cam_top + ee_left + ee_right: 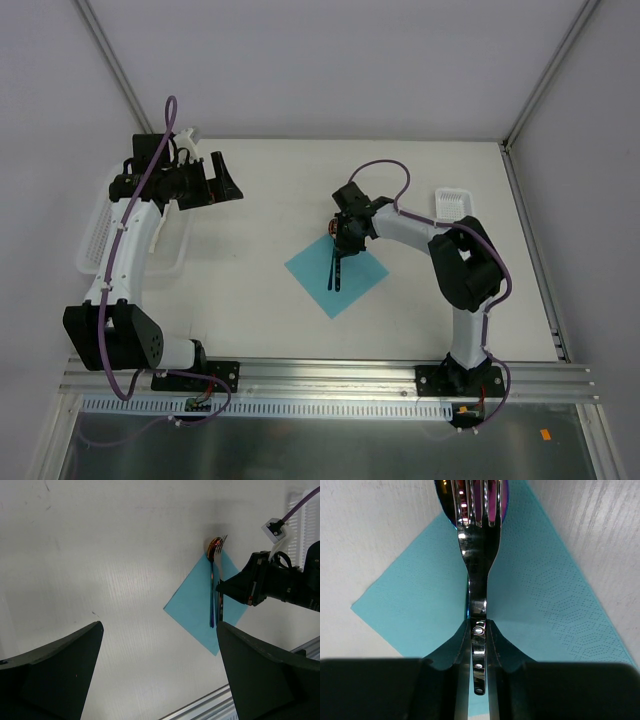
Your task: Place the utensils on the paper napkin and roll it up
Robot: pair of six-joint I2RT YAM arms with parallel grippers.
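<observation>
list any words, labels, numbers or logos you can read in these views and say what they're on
None can be read in any view.
The fork handle in the right gripper: only small round marks, no letters.
The paper napkin: embossed dots only, no print.
A small orange tag at the bottom right of the top view: too small to tell whether it bears text.

The fork (479,570) is mirror-polished metal; the spoon (214,546) bowl shines iridescent purple-gold. The paper napkin (545,605) is matt teal, embossed with fine dots. The worktop (100,555) is white, matt, faintly streaked.
</observation>
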